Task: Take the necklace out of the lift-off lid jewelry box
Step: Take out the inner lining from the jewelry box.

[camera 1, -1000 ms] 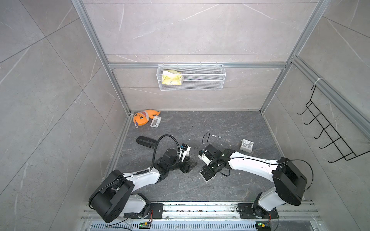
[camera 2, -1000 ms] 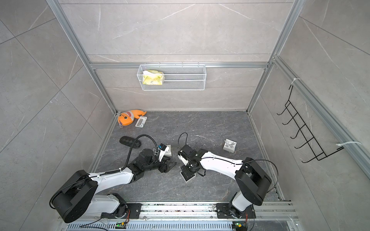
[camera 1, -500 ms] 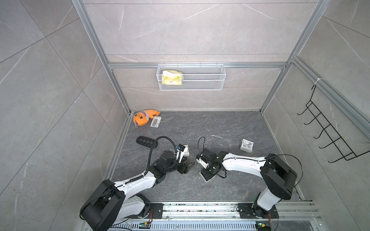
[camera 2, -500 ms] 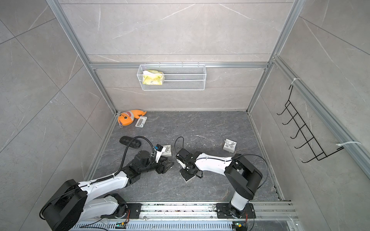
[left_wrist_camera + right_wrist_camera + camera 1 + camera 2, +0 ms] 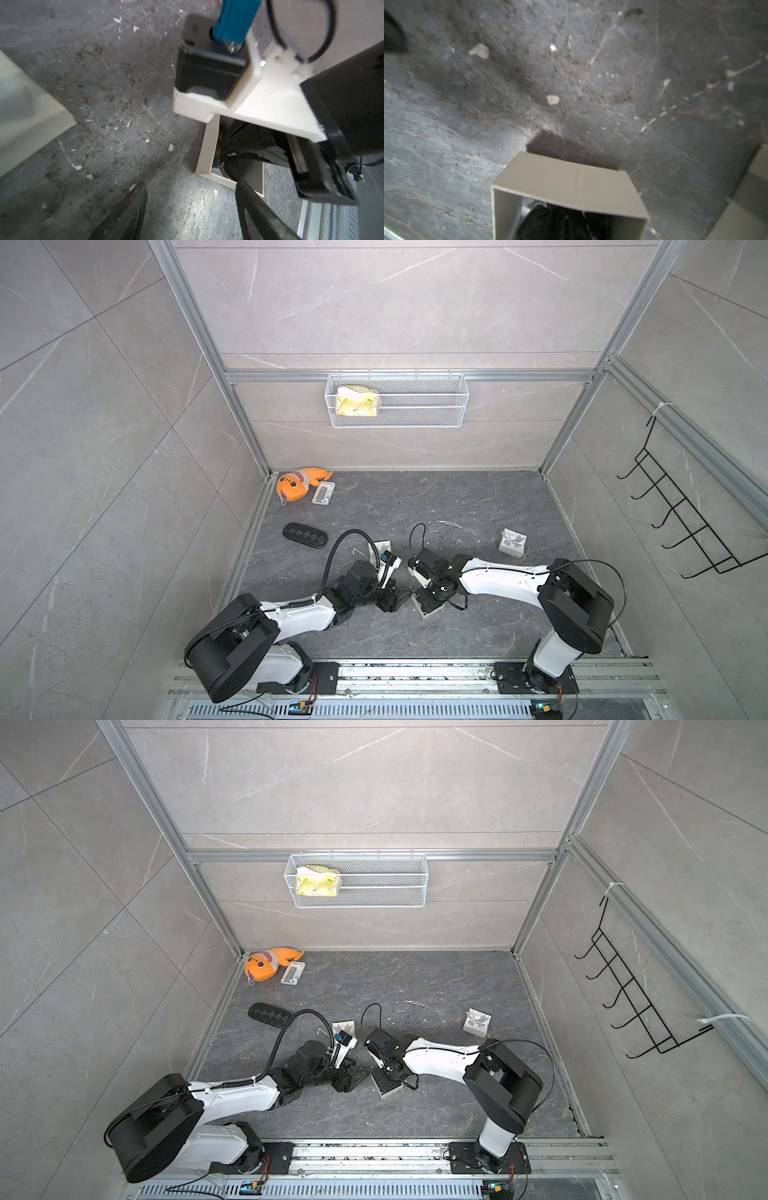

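Observation:
The open grey jewelry box (image 5: pixel 428 611) (image 5: pixel 571 182) stands near the front of the dark floor, with a black pad (image 5: pixel 235 166) inside. My right gripper (image 5: pixel 434 598) (image 5: pixel 566 224) reaches down into it, shut against the pad. Thin pale glints by its fingers may be the necklace, but I cannot tell, and whatever is pinched is hidden. My left gripper (image 5: pixel 388 602) (image 5: pixel 190 185) hangs open just left of the box, one of its fingers (image 5: pixel 249 203) at the box's corner. A pale grey lid-like piece (image 5: pixel 381 546) lies behind the left wrist.
A small grey gift box with a bow (image 5: pixel 512 543) sits at the right. A black oblong case (image 5: pixel 304 535), an orange fish toy (image 5: pixel 297 485) and a small white clip (image 5: pixel 323 493) lie at the left. A wire basket (image 5: pixel 397 406) hangs on the back wall, a hook rack (image 5: pixel 681 522) on the right.
The right gripper's jaws have closed inside the box. The right arm's elbow has drawn in a little. The left gripper stays open beside the box.

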`<state>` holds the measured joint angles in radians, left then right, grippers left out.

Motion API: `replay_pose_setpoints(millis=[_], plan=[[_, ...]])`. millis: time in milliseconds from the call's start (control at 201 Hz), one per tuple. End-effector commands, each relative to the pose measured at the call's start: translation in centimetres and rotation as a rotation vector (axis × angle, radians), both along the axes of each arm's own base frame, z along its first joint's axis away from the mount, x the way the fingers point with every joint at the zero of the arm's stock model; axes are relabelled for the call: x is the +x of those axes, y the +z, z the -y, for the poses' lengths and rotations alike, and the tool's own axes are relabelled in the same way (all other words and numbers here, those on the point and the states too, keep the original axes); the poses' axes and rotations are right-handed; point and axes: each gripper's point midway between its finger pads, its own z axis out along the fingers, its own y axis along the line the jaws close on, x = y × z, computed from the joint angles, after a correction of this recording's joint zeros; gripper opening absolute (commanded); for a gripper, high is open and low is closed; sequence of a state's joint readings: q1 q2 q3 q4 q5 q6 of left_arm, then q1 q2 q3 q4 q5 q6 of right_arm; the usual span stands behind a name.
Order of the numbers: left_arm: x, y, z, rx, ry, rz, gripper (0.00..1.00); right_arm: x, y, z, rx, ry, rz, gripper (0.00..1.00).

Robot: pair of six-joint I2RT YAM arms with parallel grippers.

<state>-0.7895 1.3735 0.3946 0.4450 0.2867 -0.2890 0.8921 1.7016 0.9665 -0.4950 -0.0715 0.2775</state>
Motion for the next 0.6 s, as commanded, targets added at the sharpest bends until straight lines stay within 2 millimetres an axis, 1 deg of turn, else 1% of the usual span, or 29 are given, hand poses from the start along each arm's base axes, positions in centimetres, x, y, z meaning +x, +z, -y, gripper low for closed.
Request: replay_pose_setpoints(millis=[0, 70, 144, 264, 463, 592], plan=[[1.7, 2.2, 2.2, -0.084, 0.021, 0.052, 0.7, -0.4, 0.5, -1.3, 0.081, 0.0, -0.011, 0.01], [1.7, 1.8, 2.8, -0.092, 0.015, 0.041, 0.69, -0.4, 0.9, -1.7, 0.11, -0.003, -0.01, 0.0], [1.8, 1.3, 2.9, -0.089, 0.022, 0.033, 0.68, -0.5, 1.2, -1.9, 0.134, -0.008, -0.01, 0.0], [1.9, 0.3, 2.1, -0.066, 0.056, 0.034, 0.68, -0.4, 1.7, -2.0, 0.162, -0.019, -0.007, 0.0], [1.9, -0.4, 0.9, -0.042, 0.097, 0.048, 0.67, 0.1, 2.8, -1.5, 0.226, -0.053, -0.023, 0.0], [1.8, -0.9, 0.5, -0.027, 0.105, 0.05, 0.66, 0.6, 3.2, -0.9, 0.237, -0.077, -0.023, 0.0]])
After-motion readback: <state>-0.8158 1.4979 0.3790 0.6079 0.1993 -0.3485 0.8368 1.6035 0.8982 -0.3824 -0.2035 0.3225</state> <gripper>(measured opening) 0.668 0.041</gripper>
